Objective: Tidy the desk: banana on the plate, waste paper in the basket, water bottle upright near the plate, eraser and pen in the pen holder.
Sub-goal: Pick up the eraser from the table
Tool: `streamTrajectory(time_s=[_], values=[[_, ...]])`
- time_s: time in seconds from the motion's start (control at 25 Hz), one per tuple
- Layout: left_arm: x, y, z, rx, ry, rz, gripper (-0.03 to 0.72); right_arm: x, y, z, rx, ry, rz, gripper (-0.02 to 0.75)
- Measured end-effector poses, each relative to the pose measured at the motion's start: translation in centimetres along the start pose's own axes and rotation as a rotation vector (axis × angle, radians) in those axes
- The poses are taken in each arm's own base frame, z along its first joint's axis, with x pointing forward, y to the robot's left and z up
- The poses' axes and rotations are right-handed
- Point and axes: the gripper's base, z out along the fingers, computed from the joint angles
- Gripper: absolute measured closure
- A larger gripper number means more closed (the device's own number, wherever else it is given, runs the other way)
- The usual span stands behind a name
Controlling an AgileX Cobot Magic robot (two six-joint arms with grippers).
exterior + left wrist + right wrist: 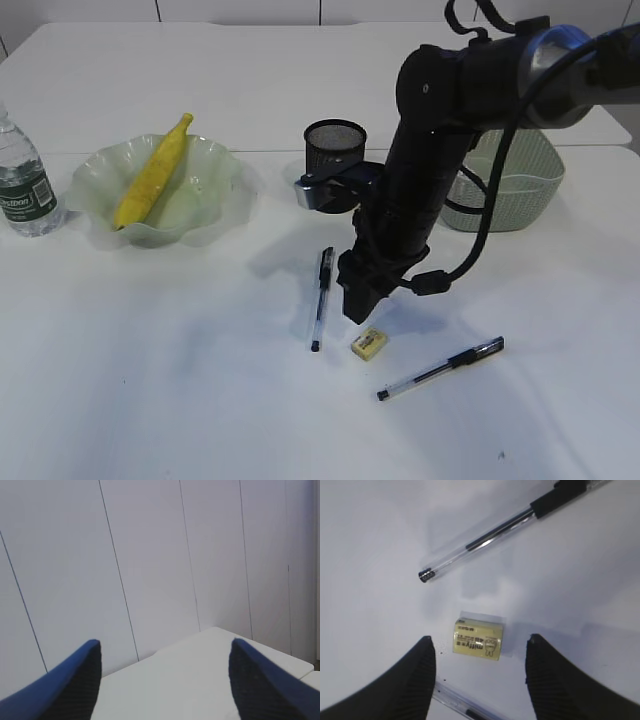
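Hovering right arm bent down over eraser (478, 639) | right fingers (420, 670) apart | left fingers (75, 680) apart

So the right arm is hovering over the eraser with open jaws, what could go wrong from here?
1. The eraser sits about midway between the jaws, but closing may still nudge or twist it rather than grip it squarely.
2. One pen lies close beside the eraser, and another pen is close on the other side; the descending jaws could bump one and roll it.
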Motion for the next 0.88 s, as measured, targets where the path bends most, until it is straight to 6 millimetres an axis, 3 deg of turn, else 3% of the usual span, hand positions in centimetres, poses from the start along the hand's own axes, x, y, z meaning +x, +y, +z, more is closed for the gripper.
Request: streamTrajectory(time_s=[0.6,0.88], values=[[0.0,0.0,0.0,0.000,0.000,0.000,0.129,0.2,-0.6,3.0,-0.028,0.055,0.092,0.307],[0.0,0.0,0.0,0.000,0.000,0.000,0.129,0.1,-0.7,3.0,-0.028,0.052,0.105,0.307]])
